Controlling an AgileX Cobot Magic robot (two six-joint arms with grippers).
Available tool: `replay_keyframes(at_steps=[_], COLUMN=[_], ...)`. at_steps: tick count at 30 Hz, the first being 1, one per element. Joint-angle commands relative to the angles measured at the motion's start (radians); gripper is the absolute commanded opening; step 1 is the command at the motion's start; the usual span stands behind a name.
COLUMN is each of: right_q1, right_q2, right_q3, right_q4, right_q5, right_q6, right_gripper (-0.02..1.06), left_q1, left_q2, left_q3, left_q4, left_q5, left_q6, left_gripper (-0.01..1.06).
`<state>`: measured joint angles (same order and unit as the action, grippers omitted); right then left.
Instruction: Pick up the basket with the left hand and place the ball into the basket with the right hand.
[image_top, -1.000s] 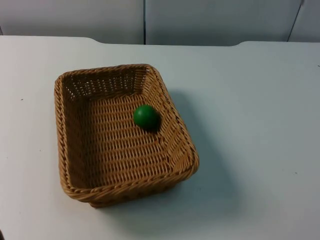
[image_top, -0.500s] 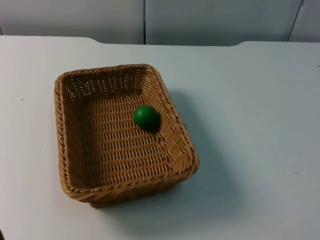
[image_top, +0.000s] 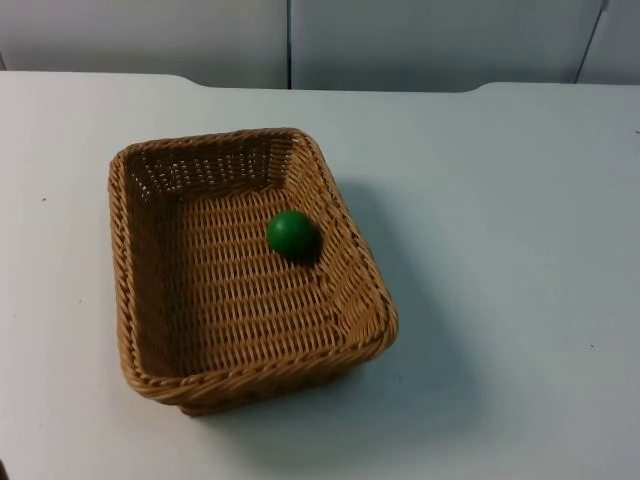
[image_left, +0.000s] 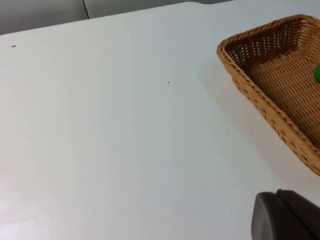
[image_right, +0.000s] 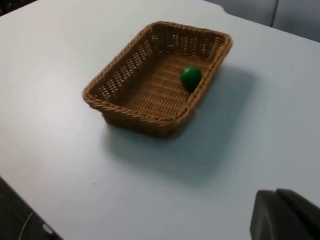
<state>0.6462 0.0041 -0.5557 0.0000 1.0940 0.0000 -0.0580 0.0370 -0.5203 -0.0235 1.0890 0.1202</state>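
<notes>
A brown wicker basket (image_top: 120, 260) stands on the white table, left of the middle. A green ball (image_top: 292, 234) lies inside it, against its right-hand wall. In the right wrist view the basket (image_right: 125, 107) and the ball (image_right: 190, 77) lie well ahead of my right gripper (image_right: 285, 215), which hangs above bare table and holds nothing that I can see. My left gripper (image_left: 287, 215) waits over bare table too, off to the side of the basket (image_left: 260, 95), where a sliver of the ball (image_left: 317, 74) peeks in. Neither gripper touches anything.
The grey partition wall (image_top: 400, 40) closes the table's far side. Wide bare table (image_top: 510, 260) lies to the right of the basket. In the right wrist view the table's edge (image_right: 30, 210) drops off to a dark floor.
</notes>
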Motion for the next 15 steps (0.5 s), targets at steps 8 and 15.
replay_keyframes(at_steps=[8, 15], right_q1=[-0.311, -0.482], right_q2=[-0.004, -0.004], right_q3=[0.001, 0.001], right_q4=[0.000, 0.006], right_q5=[-0.008, -0.008], right_q6=[0.000, 0.000], right_gripper=[0.00, 0.00], left_q1=[-0.005, -0.005], left_q2=[-0.007, -0.007], left_q3=[0.007, 0.007], left_q4=[-0.005, -0.005], left_q5=[-0.011, -0.011], left_q6=[-0.007, -0.007], left_gripper=[0.00, 0.00])
